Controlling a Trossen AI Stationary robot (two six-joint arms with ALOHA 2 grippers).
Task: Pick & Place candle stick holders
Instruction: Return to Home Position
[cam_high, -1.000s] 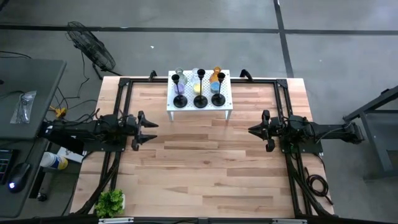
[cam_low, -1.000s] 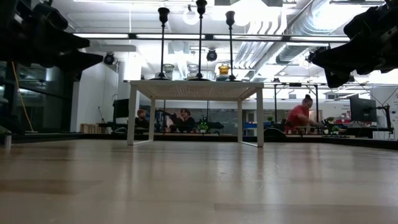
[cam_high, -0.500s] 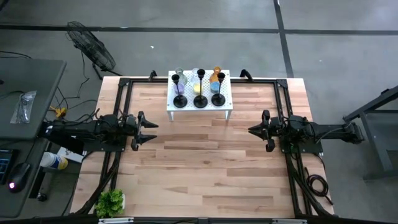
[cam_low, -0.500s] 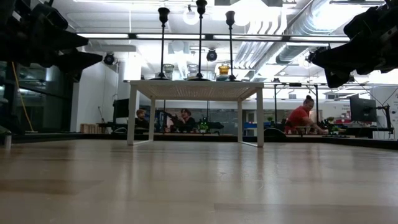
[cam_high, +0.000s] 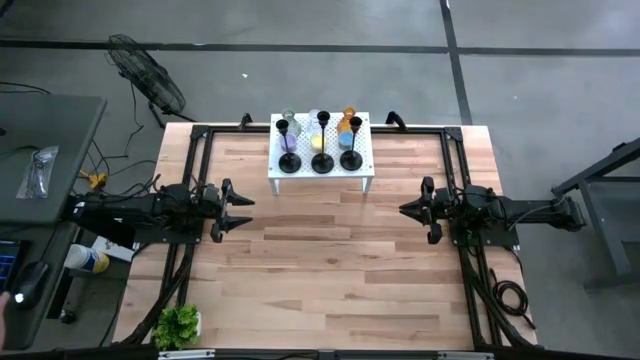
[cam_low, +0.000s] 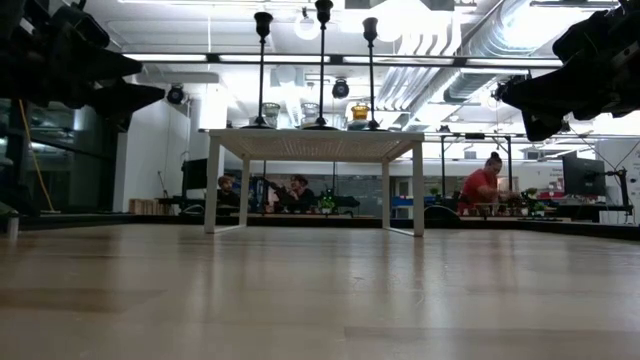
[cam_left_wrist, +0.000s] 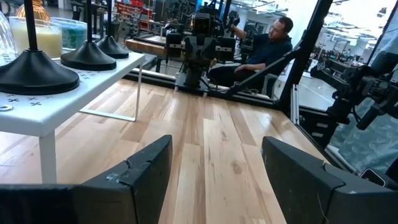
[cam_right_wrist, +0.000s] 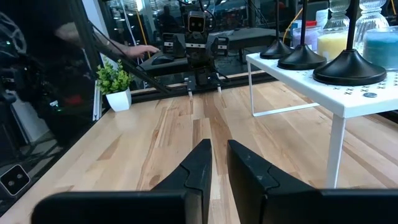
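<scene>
high view, from your left: the small plant (cam_high: 178, 323) sits at a corner of the table (cam_high: 330, 270). your left gripper (cam_high: 240, 210) hangs over the table's left side, pointing inward. its fingers (cam_left_wrist: 144, 174) are spread wide, with nothing between them.

further right, midway across and close to the edge farthest from the low camera, you have the white stand (cam_high: 320, 175). the three black candle holders (cam_high: 322, 162) stand upright on it in one row, bases just beside one another. the glass cups (cam_high: 320, 140) sit behind them on the same stand. purple, yellow and blue make one row, with clear ones and an amber one at the far rim.

on the right side, your right gripper (cam_high: 404, 209) faces the left one, well apart from the stand. its fingers (cam_right_wrist: 198, 165) are drawn together with only a sliver between them, holding nothing.
</scene>
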